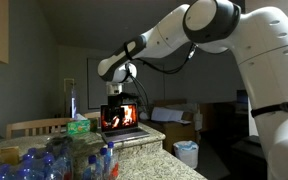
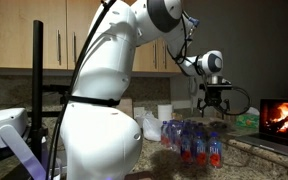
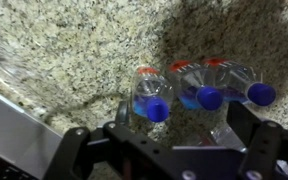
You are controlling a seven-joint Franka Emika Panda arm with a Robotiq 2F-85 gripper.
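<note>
The jaws stand wide apart and hold nothing. They hang from the white arm [image 1: 164, 35] in clear air above the water bottles [image 2: 194, 140], with a gap between the fingertips and the caps. In the wrist view, three blue-capped bottles [image 3: 199, 90] sit right of centre, side by side, and the black fingers [image 3: 119, 130] frame them from the bottom edge. Bare speckled desk [image 3: 64, 60] fills the upper left of that view, which is open room. A pale grey band cuts across the lower left corner, and I cannot tell what it is. In an exterior view the bottles [image 1: 69, 160] crowd the lower left, and the desk's front edge runs diagonally down towards bottom centre. A laptop [image 1: 121, 117] showing a fire stands behind the bottles at mid-frame, and a green box [image 1: 79, 126] sits just to its left.
</note>
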